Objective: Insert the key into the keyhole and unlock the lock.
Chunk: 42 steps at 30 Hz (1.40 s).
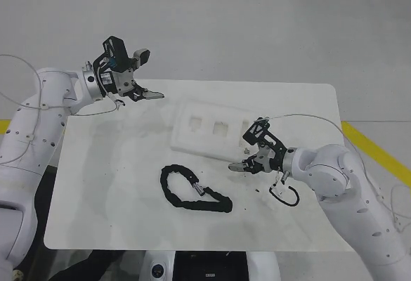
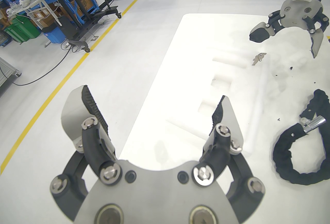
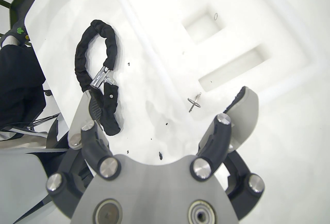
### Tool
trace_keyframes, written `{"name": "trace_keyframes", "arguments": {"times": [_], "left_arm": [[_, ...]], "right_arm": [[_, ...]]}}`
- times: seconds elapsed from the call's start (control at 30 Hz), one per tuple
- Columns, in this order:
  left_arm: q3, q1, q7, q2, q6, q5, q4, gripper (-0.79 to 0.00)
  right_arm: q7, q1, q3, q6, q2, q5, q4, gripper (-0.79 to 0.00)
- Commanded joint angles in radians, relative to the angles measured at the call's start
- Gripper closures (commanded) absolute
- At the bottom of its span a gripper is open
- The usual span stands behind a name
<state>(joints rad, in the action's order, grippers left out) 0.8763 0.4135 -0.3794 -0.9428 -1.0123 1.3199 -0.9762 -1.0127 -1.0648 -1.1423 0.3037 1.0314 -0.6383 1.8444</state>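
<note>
The right gripper [image 3: 165,96] was nearest, its jaws spread wide and grasping nothing. Just beyond its fingertips [image 3: 242,93] lay the key [image 3: 194,104], small and silvery, with a round head and a thin shaft. It rested on the border of the white foam tray [image 3: 257,16], beside the end recess.

On the top view the lock [image 1: 191,190] lay on the table [image 1: 121,211] at six o'clock from the tray. It was a chain in a black fabric sleeve, bent into an open curve. The right gripper stood at four o'clock from the tray. The left gripper [image 1: 136,98] hung at ten o'clock from it, over the table's far edge, with its jaws released and nothing between them.

The right wrist view made the lock's shiny metal end piece [image 3: 99,78] plain, where the top view gave a pale spot. The left wrist view gave the other gripper from the front, apart from the key.

I counted one key, one lock, one tray with three recesses, and two grippers.
</note>
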Motion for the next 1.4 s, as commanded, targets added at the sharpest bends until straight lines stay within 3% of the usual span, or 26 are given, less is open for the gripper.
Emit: {"name": "trace_keyframes", "arguments": {"times": [0.0,0.2,0.23,0.27,0.53,0.7,1.2,1.37], "left_arm": [[0.000,0.000,0.000,0.000,0.000,0.000,0.000,-0.785],[0.000,0.000,0.000,0.000,0.000,0.000,0.000,-0.785],[0.000,0.000,0.000,0.000,0.000,0.000,0.000,-0.785],[0.000,0.000,0.000,0.000,0.000,0.000,0.000,-0.785],[0.000,0.000,0.000,0.000,0.000,0.000,0.000,-0.785],[0.000,0.000,0.000,0.000,0.000,0.000,0.000,-0.785],[0.000,0.000,0.000,0.000,0.000,0.000,0.000,-0.785],[0.000,0.000,0.000,0.000,0.000,0.000,0.000,-0.785]], "right_arm": [[-0.035,0.019,0.011,-0.016,0.002,0.015,-0.008,-0.785],[-0.097,0.082,0.047,-0.025,0.010,0.079,-0.080,-0.776],[-0.103,0.089,0.050,-0.029,0.010,0.080,-0.089,-0.619],[-0.109,0.094,0.054,-0.030,0.010,0.081,-0.093,-0.517],[-0.162,0.130,0.079,-0.054,0.012,0.062,-0.126,-0.548],[-0.166,0.149,0.091,-0.071,0.013,0.049,-0.147,-0.400],[-0.152,0.155,0.094,-0.127,0.013,0.020,-0.169,-0.274],[-0.145,0.157,0.096,-0.128,0.013,0.021,-0.177,-0.179]]}}
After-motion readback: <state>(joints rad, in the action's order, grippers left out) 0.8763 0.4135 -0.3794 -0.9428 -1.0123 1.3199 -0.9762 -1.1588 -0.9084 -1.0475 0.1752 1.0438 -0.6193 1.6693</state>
